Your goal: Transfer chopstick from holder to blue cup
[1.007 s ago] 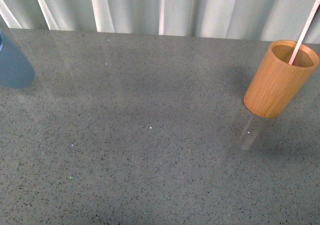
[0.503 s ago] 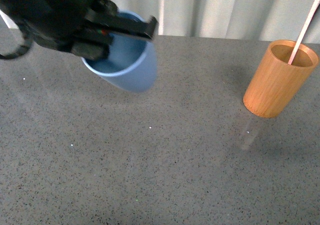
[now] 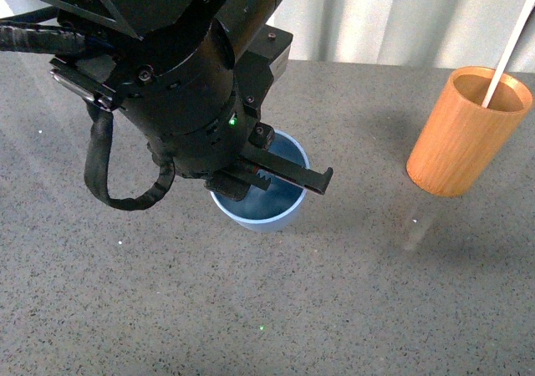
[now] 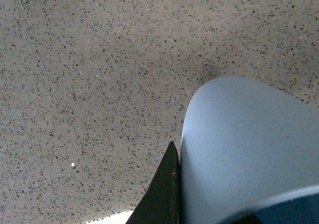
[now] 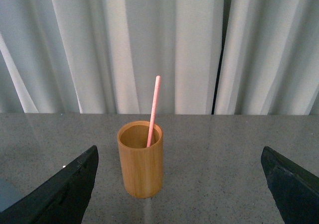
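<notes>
My left gripper (image 3: 276, 180) is shut on the rim of the blue cup (image 3: 280, 215), which is upright with its mouth up over the middle of the table. In the left wrist view one dark finger (image 4: 166, 191) lies flat against the blue cup's (image 4: 249, 149) outer wall. I cannot tell whether its base touches the table. The orange-brown holder (image 3: 461, 138) stands at the right with the chopstick (image 3: 510, 48) leaning out of it. In the right wrist view my right gripper (image 5: 177, 184) is open, facing the holder (image 5: 140, 164) and chopstick (image 5: 153, 108) from a distance.
The speckled grey table (image 3: 351, 309) ends at a white pleated curtain (image 3: 376, 17) at the back. My left arm's black body and cable loop (image 3: 125, 184) cover the table's left-centre.
The left arm has carried the blue cup from the far left edge, tilted in the air, to the table's middle, where it is now lower and upright. Holder and chopstick have not moved.
</notes>
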Available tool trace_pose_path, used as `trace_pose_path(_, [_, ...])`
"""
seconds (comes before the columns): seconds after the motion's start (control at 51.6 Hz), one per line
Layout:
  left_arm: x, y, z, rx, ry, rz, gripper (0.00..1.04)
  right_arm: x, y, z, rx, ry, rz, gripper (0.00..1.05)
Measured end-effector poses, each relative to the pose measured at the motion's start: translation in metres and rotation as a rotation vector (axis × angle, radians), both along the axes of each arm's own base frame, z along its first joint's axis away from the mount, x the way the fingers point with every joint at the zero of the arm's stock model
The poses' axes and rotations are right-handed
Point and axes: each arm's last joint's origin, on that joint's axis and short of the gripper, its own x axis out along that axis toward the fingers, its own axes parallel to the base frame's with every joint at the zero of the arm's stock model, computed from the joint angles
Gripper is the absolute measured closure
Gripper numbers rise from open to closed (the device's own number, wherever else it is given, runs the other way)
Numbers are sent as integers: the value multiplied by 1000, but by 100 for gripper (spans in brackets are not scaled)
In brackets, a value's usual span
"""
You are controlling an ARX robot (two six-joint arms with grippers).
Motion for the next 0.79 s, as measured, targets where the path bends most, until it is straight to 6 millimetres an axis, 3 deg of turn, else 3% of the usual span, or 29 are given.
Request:
trace_pose_path(0.6, [8,2,-11,54,8,4,101,0,0,0,0,0,0,10])
trace_pose_path(0.794, [6,1,-12,61,23,0,67,0,0,0,0,0,0,10])
